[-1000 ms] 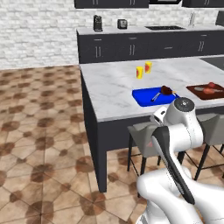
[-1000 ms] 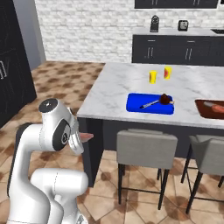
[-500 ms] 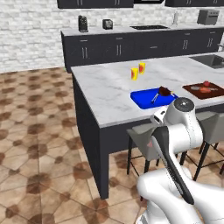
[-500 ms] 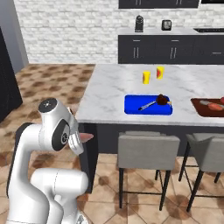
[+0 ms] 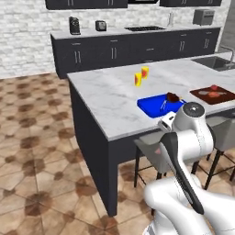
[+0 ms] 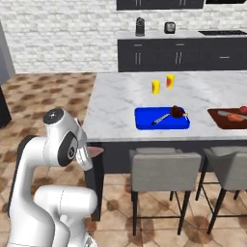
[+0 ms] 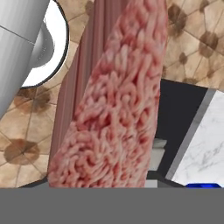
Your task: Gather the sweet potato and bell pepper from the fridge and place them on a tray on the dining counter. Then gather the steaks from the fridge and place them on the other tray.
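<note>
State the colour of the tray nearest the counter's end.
Bright blue tray, clearest in the right base view.

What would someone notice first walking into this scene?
A big slab of pink marbled steak looms right in front of the hand camera, carried by the end effector above the brown tiled floor. Beyond it, a bright blue tray sits near the stool-side edge of the marbled dining counter, already holding a dark reddish piece of meat.
</note>
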